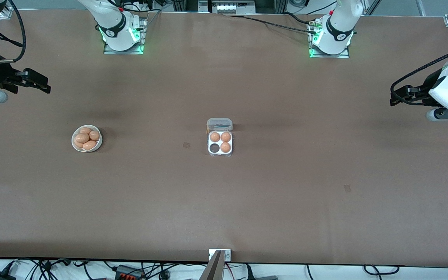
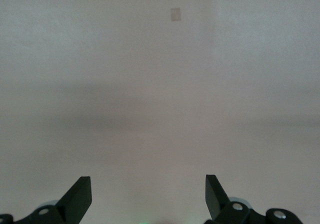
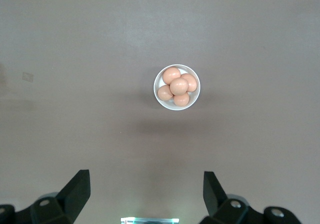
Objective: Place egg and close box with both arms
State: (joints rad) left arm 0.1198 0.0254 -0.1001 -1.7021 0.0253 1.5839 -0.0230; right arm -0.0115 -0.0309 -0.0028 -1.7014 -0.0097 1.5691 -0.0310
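Note:
The box [image 1: 220, 149] stands mid-table, its white tray holding three orange-brown eggs [image 1: 226, 136] and one dark empty cell [image 1: 214, 147]. Its clear lid [image 1: 219, 124] stands open on the side toward the arms' bases. Several more eggs [image 1: 82, 137] lie in a round white bowl [image 1: 73, 142] toward the right arm's end; the right wrist view shows the eggs [image 3: 178, 86] and the bowl [image 3: 156, 89] too. My right gripper [image 1: 46, 87] hangs open and empty above that end of the table, and its own view [image 3: 146, 191] shows it open. My left gripper [image 1: 393, 99] hangs open and empty over the left arm's end [image 2: 148, 194].
Small square patches mark the brown table beside the box [image 1: 186, 145] and nearer the front camera [image 1: 347, 188]; one shows in the left wrist view [image 2: 175, 14]. A metal bracket [image 1: 219, 254] sits at the table's front edge. The arm bases [image 1: 123, 37] stand along the back edge.

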